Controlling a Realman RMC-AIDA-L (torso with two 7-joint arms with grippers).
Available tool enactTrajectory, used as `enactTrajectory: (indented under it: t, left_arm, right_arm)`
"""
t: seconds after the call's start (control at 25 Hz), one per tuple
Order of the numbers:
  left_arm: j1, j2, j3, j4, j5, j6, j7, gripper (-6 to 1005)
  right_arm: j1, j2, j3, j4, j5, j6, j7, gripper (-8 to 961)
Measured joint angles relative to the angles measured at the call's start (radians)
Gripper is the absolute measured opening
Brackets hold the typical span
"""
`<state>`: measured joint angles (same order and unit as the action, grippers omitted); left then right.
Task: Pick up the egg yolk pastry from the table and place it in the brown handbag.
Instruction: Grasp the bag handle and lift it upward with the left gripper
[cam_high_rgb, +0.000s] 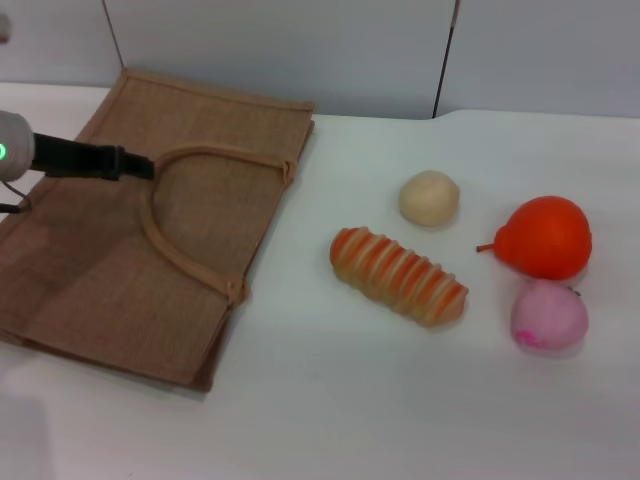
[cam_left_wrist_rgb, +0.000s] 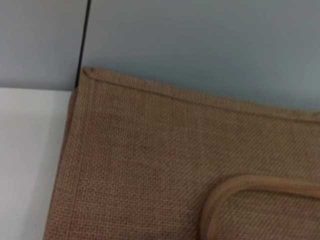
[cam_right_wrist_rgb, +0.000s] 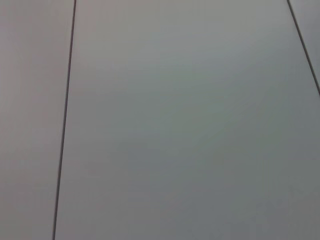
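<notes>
The egg yolk pastry (cam_high_rgb: 429, 197) is a pale cream ball lying on the white table, right of centre. The brown handbag (cam_high_rgb: 120, 270) lies flat at the left, and its woven cloth fills much of the left wrist view (cam_left_wrist_rgb: 150, 165). My left gripper (cam_high_rgb: 145, 163) reaches in from the left over the bag. Its thin black fingers are part open at the top of the bag's looped handle (cam_high_rgb: 175, 255). The pastry is far to the right of this gripper. My right gripper is out of view; the right wrist view shows only a grey wall.
A long orange-striped bread (cam_high_rgb: 398, 276) lies in front of the pastry. An orange pear (cam_high_rgb: 543, 237) and a pink ball (cam_high_rgb: 548, 315) lie to its right. A grey panelled wall (cam_high_rgb: 300, 50) stands behind the table.
</notes>
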<state>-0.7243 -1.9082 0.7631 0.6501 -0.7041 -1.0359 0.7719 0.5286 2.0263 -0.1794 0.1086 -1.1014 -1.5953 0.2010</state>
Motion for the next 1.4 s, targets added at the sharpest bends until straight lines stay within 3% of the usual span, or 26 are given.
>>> enactTrajectory:
  t: [0.32, 0.72, 1.4]
  left_arm:
    - [-0.021, -0.005, 0.005, -0.036, 0.031, 0.056, 0.002, 584]
    - [-0.064, -0.02, 0.005, -0.115, 0.036, 0.148, 0.084, 589]
    - [-0.094, -0.031, 0.005, -0.178, 0.117, 0.235, 0.086, 582]
  right_arm:
    - [0.002, 0.001, 0.0, 0.0, 0.0, 0.0, 0.0, 882]
    - [0.004, 0.002, 0.0, 0.002, 0.0, 0.0, 0.0, 882]
    - [0.005, 0.002, 0.003, 0.002, 0.0, 0.0, 0.0, 881]
